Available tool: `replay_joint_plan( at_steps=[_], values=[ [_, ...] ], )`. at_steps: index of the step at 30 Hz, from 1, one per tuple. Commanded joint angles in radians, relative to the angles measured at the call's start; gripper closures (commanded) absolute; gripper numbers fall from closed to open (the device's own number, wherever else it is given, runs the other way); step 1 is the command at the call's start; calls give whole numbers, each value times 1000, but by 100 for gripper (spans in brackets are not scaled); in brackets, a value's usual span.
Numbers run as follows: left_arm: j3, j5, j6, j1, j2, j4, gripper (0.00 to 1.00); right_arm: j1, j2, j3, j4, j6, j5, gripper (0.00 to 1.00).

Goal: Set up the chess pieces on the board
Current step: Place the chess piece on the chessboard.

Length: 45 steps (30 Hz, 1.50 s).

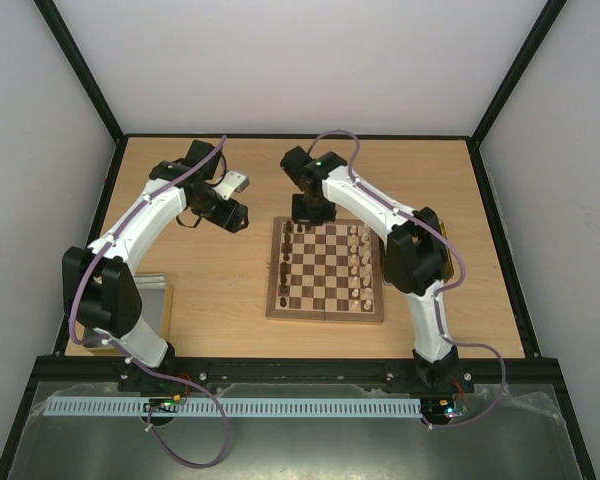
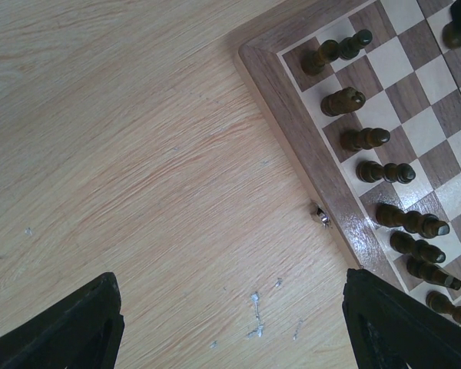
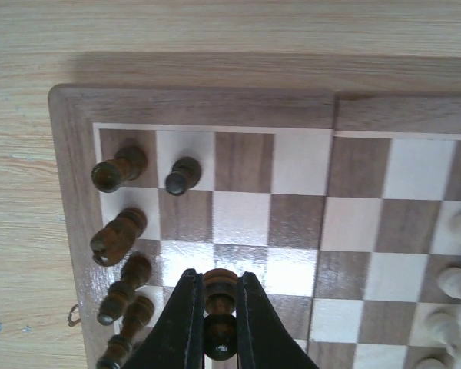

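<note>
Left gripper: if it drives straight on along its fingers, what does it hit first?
Most likely the bare table. The left gripper is open and points down at wood just outside the board border, with nothing between the fingers. Depth is hard to judge from the wrist view.

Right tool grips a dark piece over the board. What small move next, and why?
Probably lower the held dark piece onto a bare second-column square beside the lone dark pawn, then open the right tool: that column has just one piece.

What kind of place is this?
Probably a laboratory robot cell: white panels in a black frame enclose the wooden table, with the left arm and right arm bolted at its near edge.
</note>
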State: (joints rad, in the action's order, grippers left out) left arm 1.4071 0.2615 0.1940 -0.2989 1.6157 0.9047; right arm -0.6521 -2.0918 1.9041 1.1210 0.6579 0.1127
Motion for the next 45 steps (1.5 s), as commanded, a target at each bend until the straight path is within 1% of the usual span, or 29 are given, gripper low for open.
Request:
replay_joint_plan(
  at_steps=[1,15,26,38,40,45],
  values=[
    [13,-7,6,-6,-16,19,21,-14,-47,67,45,-3,18,97],
    [-1,-14,7,-4,-27,14,21,-15,-152,91,11,-9,62,97],
    [1,-18,7,-4,-25,15,21,-15,-192,127,7,-13,65,97],
    [2,-19,7,-3,-18,16,22,-17,-217,131,8,-18,74,96],
    [2,-19,7,-3,-18,15,21,-16,-217,133,8,-18,73,96],
    [3,-18,7,-3,-16,16,22,-16,-213,132,9,-17,76,90]
  ],
)
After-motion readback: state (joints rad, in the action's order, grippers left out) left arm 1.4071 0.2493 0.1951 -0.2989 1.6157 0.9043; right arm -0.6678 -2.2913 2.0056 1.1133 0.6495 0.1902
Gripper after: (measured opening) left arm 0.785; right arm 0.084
